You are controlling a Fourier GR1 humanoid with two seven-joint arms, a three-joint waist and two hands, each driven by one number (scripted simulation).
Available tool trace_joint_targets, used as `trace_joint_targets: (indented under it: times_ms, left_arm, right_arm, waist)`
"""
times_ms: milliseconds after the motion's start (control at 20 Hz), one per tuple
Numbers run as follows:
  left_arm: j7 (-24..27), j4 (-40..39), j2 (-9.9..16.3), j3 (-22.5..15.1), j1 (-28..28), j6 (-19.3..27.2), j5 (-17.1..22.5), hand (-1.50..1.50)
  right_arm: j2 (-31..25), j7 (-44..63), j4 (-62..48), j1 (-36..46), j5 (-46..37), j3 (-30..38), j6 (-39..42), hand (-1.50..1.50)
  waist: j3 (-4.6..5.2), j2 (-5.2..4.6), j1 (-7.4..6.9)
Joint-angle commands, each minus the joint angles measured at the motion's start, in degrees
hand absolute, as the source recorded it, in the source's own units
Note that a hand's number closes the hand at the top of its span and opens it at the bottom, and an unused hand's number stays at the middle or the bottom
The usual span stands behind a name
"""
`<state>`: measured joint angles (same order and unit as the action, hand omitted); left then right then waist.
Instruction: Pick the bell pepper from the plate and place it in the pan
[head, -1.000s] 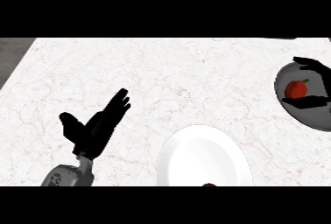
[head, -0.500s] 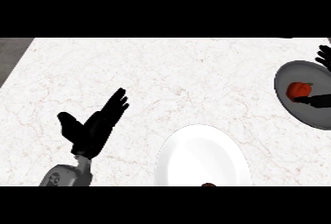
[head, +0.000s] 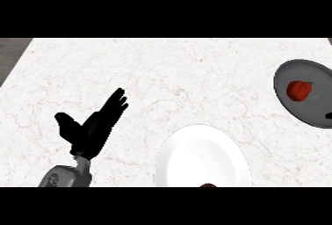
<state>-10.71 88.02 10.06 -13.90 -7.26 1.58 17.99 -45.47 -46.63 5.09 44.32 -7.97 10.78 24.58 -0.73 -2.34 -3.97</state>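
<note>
One view, from the head: the red bell pepper (head: 299, 89) already lies in the grey pan (head: 310, 112) at the desk's (head: 182, 74) right edge, apart from the white plate (head: 201, 162). It looks light, stiff and smooth-skinned, best taken around its broad sides. The left hand (head: 94, 125) rests released, fingers straight; the right hand does not show.

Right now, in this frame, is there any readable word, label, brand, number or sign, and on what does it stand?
None readable. A small dark mark on the grey left forearm is too blurred to read. The black left hand, white round plate, grey round pan, red bell pepper and white marble counter carry no text.
</note>
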Motion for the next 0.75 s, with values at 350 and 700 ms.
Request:
trace_joint_targets:
  times_ms: [350, 700]
  left_arm:
    - [0.6, 0.2, 0.1, 0.3, 1.1, -0.2, 0.0, 0.00]
    - [0.2, 0.9, -0.4, -0.3, 1.6, 0.5, -0.6, 0.00]
  right_arm:
    - [-5.5, -6.1, 4.0, -4.7, 0.9, -0.1, 16.1, -1.50]
    - [-7.7, -5.9, 6.8, -7.3, 1.2, -1.1, 19.0, -1.50]
  waist:
    - [-0.13, 0.26, 0.74]
    - [-0.15, 0.57, 1.13]
